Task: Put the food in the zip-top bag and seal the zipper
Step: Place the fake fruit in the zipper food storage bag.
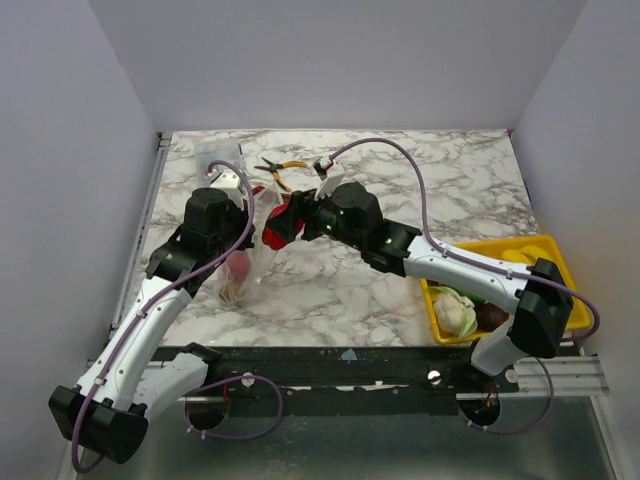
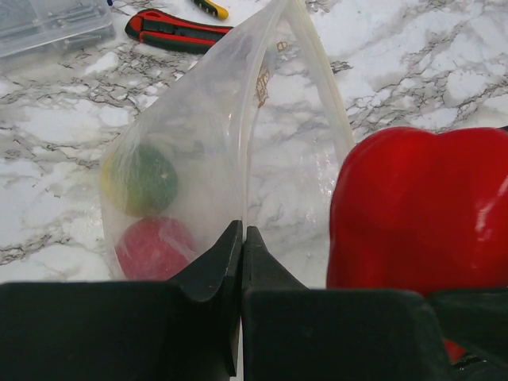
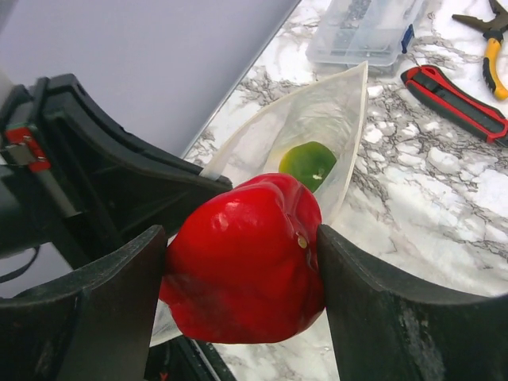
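Note:
The zip-top bag hangs open from my left gripper, which is shut on its mouth edge. Its zipper runs along the open mouth. Inside lie a green-yellow fruit and a red fruit. My right gripper is shut on a red pepper and holds it right at the bag's mouth, next to the left gripper. In the top view the pepper sits between both grippers, above the bag. The pale leafy piece and a maroon piece lie in a yellow bin.
The yellow bin stands at the right near edge. A red utility knife, yellow-handled pliers and a rigid clear compartment box lie on the marble table behind the bag. Grey walls close in the left, back and right.

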Robot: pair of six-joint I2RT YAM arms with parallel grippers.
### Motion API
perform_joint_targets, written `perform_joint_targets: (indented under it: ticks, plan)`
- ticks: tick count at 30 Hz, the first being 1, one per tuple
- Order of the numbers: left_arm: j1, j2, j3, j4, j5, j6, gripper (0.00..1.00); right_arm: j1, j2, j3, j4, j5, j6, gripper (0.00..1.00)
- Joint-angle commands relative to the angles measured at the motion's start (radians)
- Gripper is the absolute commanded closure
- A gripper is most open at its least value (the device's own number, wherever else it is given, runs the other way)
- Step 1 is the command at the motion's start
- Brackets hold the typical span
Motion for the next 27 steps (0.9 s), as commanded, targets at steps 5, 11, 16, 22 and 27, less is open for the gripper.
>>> perform_joint_targets:
  ticks: [5,11,16,22,27]
  plan:
    - [0.006,-0.017,-0.005,0.014,-0.018,-0.004,1.00,0.025,0.109,0.043,0.094,0.064,-0.119,0.77]
    - [0.006,-0.022,-0.007,0.015,-0.023,-0.004,1.00,0.068,0.181,0.093,0.085,0.124,-0.208,0.75]
    - [0.006,-0.023,-0.008,0.016,-0.027,-0.004,1.00,0.074,0.209,0.102,0.075,0.147,-0.197,0.67]
    - [0.006,-0.017,-0.007,0.013,-0.027,-0.002,1.00,0.074,0.229,0.136,-0.001,0.179,-0.160,0.26]
    - [0.006,-0.017,-0.007,0.014,-0.027,-0.002,1.00,0.074,0.231,0.176,-0.076,0.210,-0.139,0.11]
